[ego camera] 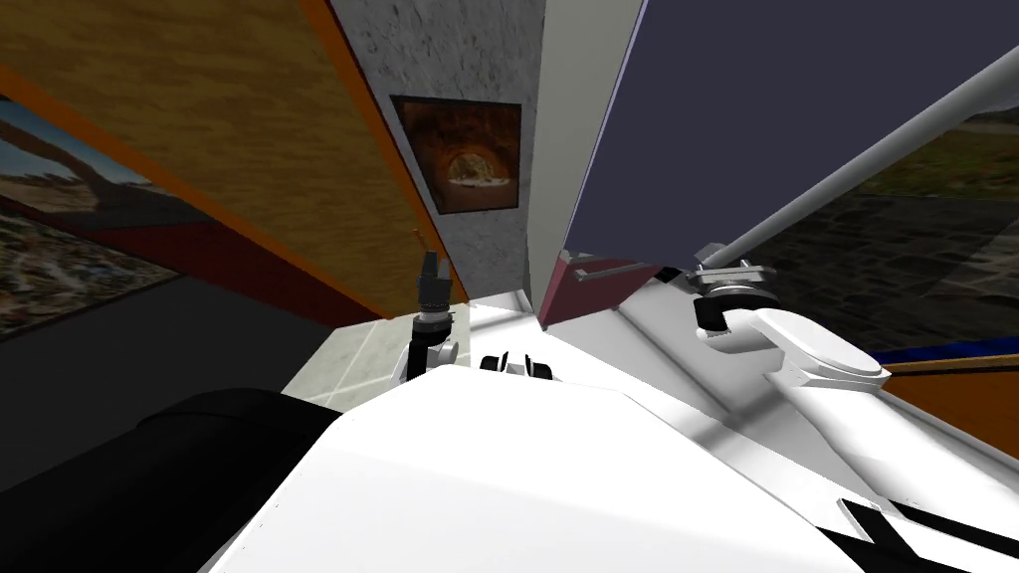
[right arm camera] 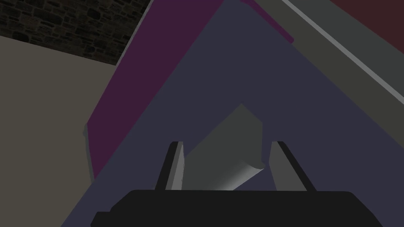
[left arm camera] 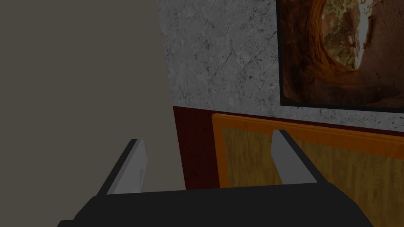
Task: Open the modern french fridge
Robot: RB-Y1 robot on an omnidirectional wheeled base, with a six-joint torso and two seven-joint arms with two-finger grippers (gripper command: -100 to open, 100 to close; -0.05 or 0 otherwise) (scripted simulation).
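The fridge door (ego camera: 756, 129) stands right in front of me, slightly to my right: a flat slate-blue panel rising steeply in the head view. A long pale grey handle (ego camera: 876, 149) runs along it. My right gripper (ego camera: 731, 271) is at the near end of that handle. From the right wrist, the handle (right arm camera: 225, 157) sits between the two fingers, which are drawn in narrow against its sides. That looks like a clamped hold, though the angle is poor and I can't be sure both blades touch. A purple strip (right arm camera: 118, 90) borders the blue panel (right arm camera: 165, 118) along one edge. My left gripper (ego camera: 430, 261) is raised to the left of the fridge, well apart from it, with its fingers (left arm camera: 136, 165) spread wide and holding nothing. Between the two arms is a speckled grey wall (ego camera: 448, 50) bearing a framed picture (ego camera: 458, 154).
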